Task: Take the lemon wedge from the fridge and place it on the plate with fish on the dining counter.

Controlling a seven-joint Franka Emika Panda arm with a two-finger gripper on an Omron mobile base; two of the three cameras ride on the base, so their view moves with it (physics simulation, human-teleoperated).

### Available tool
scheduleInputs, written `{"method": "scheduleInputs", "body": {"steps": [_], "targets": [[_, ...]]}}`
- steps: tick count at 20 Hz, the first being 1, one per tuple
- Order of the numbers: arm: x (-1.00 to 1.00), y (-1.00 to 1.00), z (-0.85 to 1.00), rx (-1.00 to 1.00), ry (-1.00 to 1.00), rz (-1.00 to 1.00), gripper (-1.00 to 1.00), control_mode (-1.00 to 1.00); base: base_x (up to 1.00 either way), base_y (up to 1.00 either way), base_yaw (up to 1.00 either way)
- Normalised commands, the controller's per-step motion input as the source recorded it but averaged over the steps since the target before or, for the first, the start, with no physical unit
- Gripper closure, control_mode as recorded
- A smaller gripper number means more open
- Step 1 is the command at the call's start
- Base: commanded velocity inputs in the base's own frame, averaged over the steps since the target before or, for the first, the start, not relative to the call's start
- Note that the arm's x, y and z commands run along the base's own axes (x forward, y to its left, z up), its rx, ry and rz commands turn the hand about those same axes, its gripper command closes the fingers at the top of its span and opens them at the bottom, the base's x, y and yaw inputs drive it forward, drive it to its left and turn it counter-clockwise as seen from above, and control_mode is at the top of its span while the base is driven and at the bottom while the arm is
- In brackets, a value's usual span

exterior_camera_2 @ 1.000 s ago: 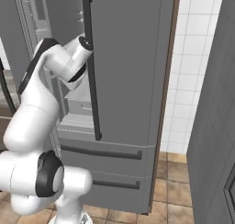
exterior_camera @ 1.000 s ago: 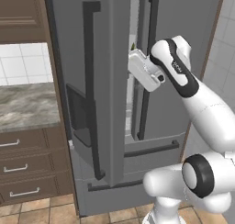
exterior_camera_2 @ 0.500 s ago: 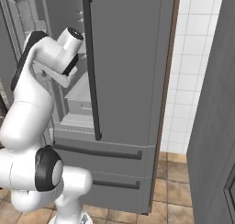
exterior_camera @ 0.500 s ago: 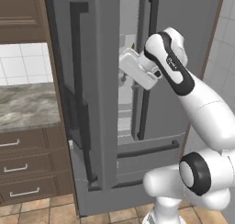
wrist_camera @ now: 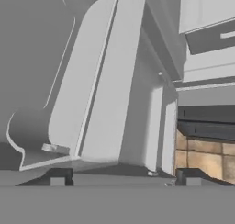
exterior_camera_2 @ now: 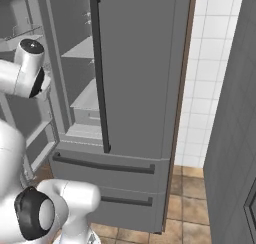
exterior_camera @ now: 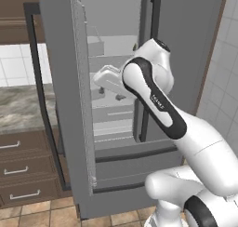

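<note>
No lemon wedge shows in any view, so its position, long axis and pointing direction cannot be told. The fridge (exterior_camera: 186,58) fills the frame centre, its left door (exterior_camera: 65,105) swung open at centre left, pale shelves (exterior_camera: 109,114) inside. The gripper (wrist_camera: 121,177) sits in the opening; its fingertips (wrist_camera: 57,177) stand wide apart, holding nothing. Best to search each shelf carefully before reaching, keeping the arm off the door.

Tall grey fridge (exterior_camera: 186,58), upright, left door (exterior_camera: 60,105) swung wide open, right door (exterior_camera_2: 140,68) closed; pale shelves (exterior_camera_2: 87,95) inside, two closed drawers (exterior_camera_2: 110,168) below.
</note>
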Motion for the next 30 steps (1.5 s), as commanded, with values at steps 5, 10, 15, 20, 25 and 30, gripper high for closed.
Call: {"method": "scheduleInputs", "body": {"steps": [5,10,15,20,25,30], "targets": [[-0.3,-0.29,0.41,0.01,-0.11,-0.03,-1.0,-1.0,0.0,0.0,0.0],[-0.95,-0.94,0.98,-0.02,-0.22,-0.17,-1.0,-1.0,0.0,0.0,0.0],[-0.73,-1.0,0.45,-0.26,-0.22,-0.19,-1.0,-1.0,0.0,0.0,0.0],[-0.29,-1.0,0.02,-0.38,-0.19,-0.18,-1.0,-1.0,0.0,0.0,0.0],[0.39,-0.6,0.0,-0.12,-0.18,-0.01,-1.0,-1.0,0.0,0.0,0.0],[0.77,-0.2,0.0,0.0,0.0,0.0,-1.0,-1.0,0.0,0.0,0.0]]}}
